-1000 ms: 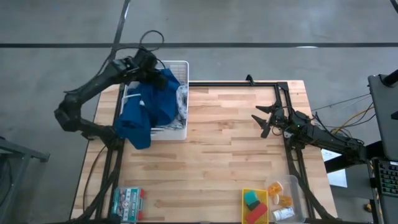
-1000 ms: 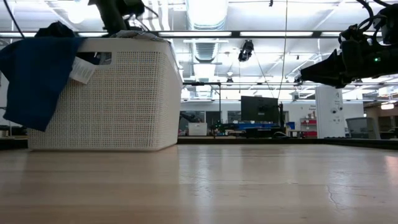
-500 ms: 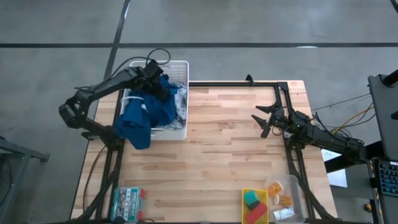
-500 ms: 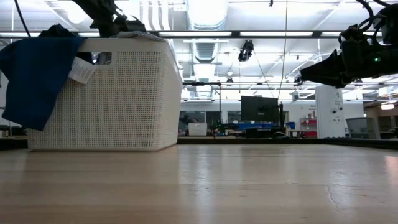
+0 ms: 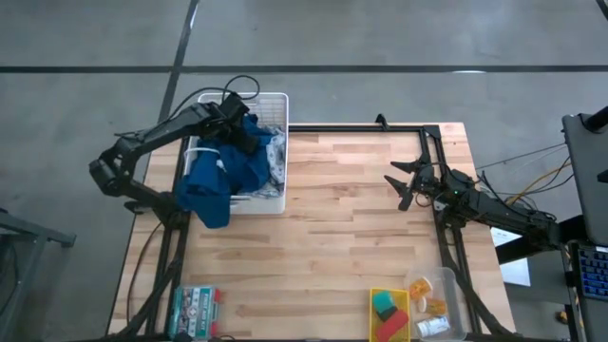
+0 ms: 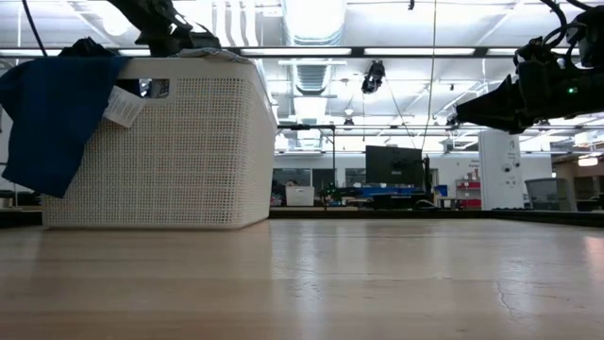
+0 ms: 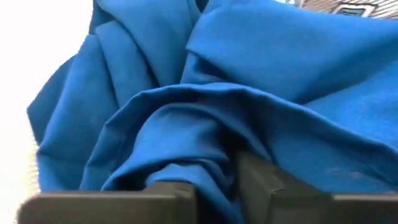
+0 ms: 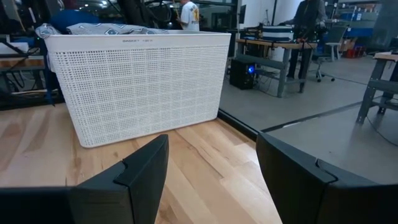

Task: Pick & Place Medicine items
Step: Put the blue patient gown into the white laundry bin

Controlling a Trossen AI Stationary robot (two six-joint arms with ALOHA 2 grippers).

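medicine items (image 5: pixel 432 306) sit in the clear tray (image 5: pixel 453 283) at the table's near right corner, untouched. left gripper (image 5: pixel 237 128) pinches blue cloth (image 5: pixel 214 171) over the white basket (image 5: pixel 275 100); right gripper (image 5: pixel 404 185) hovers agape. let go of the cloth first, then reach for the tray.

Cloth (image 5: pixel 220 163) in basket (image 5: pixel 275 104), far-left corner of table (image 5: pixel 332 228)

Grey concrete floor (image 5: pixel 399 38) around the wooden table (image 5: pixel 342 218) — dark seam lines cross it. Ceiling strip lights (image 6: pixel 311 51) run across an open workshop hall; a dark monitor (image 6: pixel 394 164) on a far bench, a white pillar (image 6: pixel 498 170) beside it.
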